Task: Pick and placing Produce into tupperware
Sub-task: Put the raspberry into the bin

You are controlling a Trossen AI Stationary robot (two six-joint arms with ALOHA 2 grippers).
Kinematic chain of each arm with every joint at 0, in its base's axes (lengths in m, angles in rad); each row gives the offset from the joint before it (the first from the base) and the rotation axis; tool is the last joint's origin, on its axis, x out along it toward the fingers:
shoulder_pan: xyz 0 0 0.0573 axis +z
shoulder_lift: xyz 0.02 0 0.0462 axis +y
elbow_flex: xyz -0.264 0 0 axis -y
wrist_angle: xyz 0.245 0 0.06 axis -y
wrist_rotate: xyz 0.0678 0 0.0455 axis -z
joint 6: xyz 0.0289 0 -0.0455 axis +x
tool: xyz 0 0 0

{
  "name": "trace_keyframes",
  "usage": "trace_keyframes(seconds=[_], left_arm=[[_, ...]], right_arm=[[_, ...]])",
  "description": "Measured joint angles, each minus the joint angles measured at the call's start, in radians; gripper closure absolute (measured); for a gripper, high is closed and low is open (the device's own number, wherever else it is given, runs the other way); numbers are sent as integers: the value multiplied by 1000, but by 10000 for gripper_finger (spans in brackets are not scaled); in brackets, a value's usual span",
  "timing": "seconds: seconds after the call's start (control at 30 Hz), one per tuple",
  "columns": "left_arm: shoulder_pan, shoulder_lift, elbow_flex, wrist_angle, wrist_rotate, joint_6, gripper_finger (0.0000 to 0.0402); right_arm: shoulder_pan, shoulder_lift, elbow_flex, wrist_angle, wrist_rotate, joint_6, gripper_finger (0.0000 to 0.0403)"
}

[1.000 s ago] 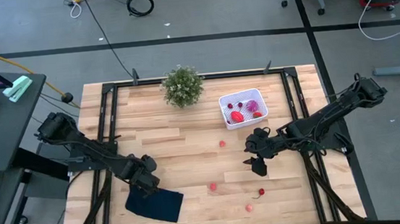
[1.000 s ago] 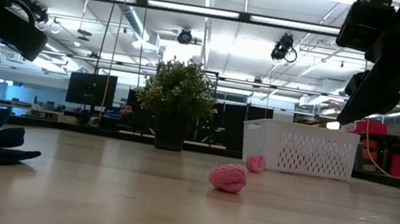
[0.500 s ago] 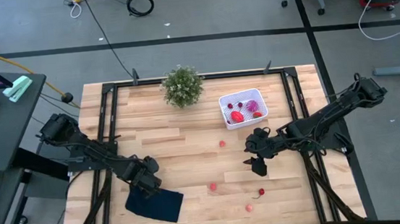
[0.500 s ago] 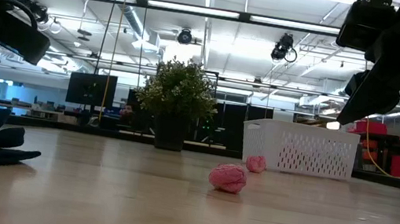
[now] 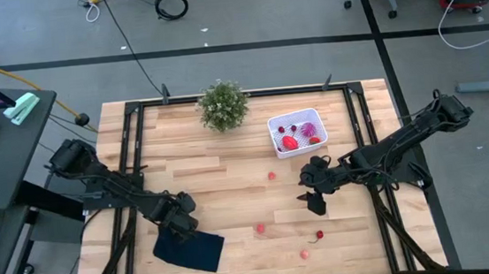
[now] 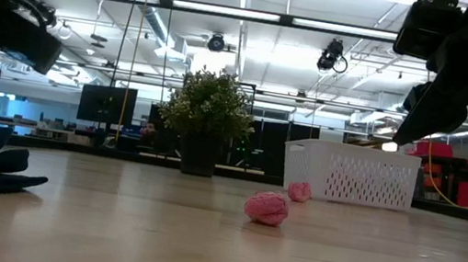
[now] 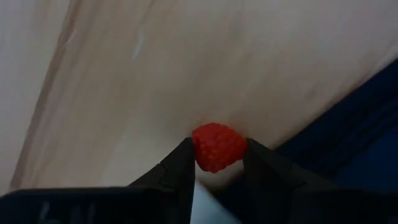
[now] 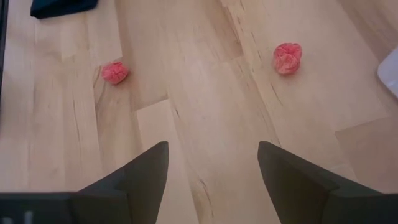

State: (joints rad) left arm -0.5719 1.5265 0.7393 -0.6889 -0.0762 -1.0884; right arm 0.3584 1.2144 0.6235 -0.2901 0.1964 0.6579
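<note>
Since a second ago only the left gripper (image 7: 216, 163) changes, its fingers now narrowed against a red raspberry (image 7: 217, 145) at the blue cloth's (image 5: 189, 249) edge, near the bench's front left corner. Bumpy, small and probably light, it suits a pinch across its middle. Beside the white basket (image 5: 297, 132), the right gripper (image 8: 211, 163) hangs wide and empty.

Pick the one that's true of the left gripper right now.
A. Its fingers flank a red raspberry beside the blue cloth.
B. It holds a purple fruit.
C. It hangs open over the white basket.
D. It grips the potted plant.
A: the left wrist view shows the left gripper with a finger on each side of the red raspberry, the blue cloth alongside.
</note>
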Motion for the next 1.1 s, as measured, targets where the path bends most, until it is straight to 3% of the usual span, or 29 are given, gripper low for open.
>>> trace_keyframes(seconds=[0.13,0.5,0.67,0.8,0.97,1.1], left_arm=[[16,1,27,35,-31,15,271],[159,0,155,122,-138,302,275],[271,0,206,198,-229,447,262],[371,0,235,333,-231,604,263],[494,0,255,592,-230,763,268],[590,-1,255,825,-148,841,259]], right_arm=[[0,0,0,0,25,0,147],[-10,0,0,0,68,7,147],[-10,0,0,-58,-13,133,147],[24,0,0,-161,-99,213,147],[81,0,0,-233,-101,221,147],[117,0,0,-241,-121,219,147]])
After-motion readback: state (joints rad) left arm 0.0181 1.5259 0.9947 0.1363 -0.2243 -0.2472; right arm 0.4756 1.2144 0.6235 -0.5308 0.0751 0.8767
